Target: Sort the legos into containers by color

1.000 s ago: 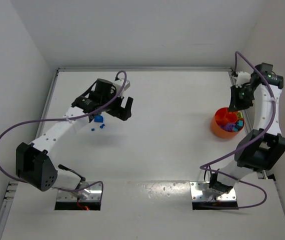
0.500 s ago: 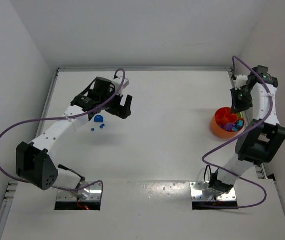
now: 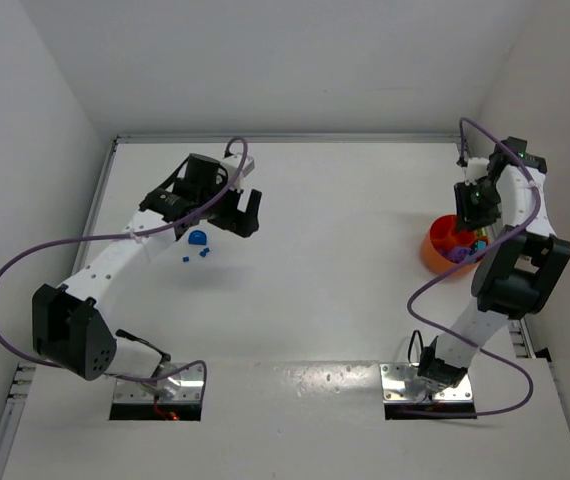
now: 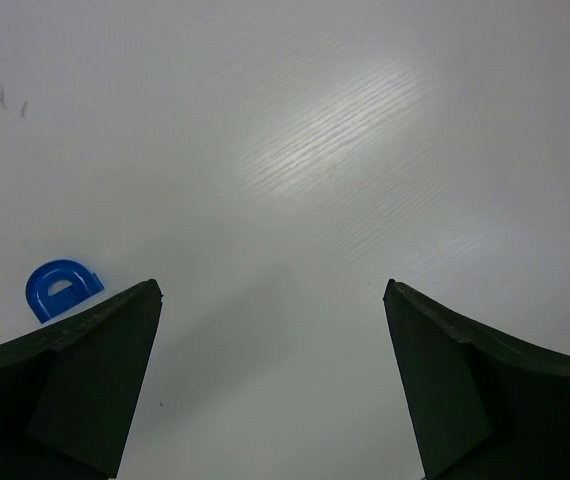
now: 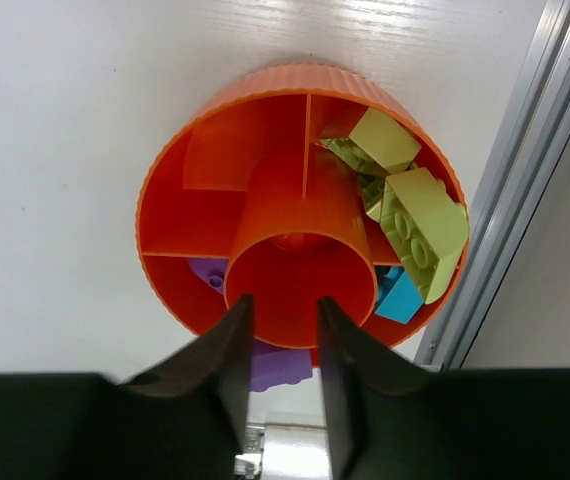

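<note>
My left tool (image 4: pixel 273 290) hangs wide open, the blue arch lego (image 4: pixel 60 288) lying on the worktop (image 4: pixel 365 120) just outside its jaws to the left, while my right tool (image 5: pixel 283 305), narrowly parted and empty, hovers above the orange tub (image 5: pixel 295 75).

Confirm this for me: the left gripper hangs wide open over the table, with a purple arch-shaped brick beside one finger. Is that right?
Not quite. The arch-shaped brick is blue, not purple; the left wrist view shows it. The rest holds: the left gripper hangs wide open over the table, with the brick beside one finger.
</note>
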Controlling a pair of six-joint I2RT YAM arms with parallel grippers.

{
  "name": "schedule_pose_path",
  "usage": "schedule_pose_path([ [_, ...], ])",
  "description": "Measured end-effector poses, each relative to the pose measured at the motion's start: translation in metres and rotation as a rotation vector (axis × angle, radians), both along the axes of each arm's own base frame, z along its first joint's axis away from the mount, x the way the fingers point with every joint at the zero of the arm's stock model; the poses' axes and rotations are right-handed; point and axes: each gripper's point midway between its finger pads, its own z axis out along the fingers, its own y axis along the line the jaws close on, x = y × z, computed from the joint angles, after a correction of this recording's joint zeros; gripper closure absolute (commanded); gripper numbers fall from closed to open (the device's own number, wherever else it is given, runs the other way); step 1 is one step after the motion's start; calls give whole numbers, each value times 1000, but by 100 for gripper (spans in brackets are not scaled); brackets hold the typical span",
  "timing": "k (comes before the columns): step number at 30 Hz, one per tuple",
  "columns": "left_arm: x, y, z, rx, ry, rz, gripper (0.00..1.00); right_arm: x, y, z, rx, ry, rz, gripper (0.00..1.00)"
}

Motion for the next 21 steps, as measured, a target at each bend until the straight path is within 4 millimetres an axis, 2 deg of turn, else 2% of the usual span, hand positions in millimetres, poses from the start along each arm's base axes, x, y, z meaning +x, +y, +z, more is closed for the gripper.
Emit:
schedule_pose_path([
  [3,1,3,0,1,2,7,0,0,0,-2,2,6,2,60],
  [7,1,4,-1,3,6,11,0,1,0,-1,1,3,2,60],
  [12,4,15,-3,22,3,19,0,8,6,14,27,-34,16,60],
  [17,19,49,-11,94,-5,82,1,22,32,50,109,-151,78,56],
  [21,41,82,-43,205,57,130,11,31,63,70,198,-218,149,55],
])
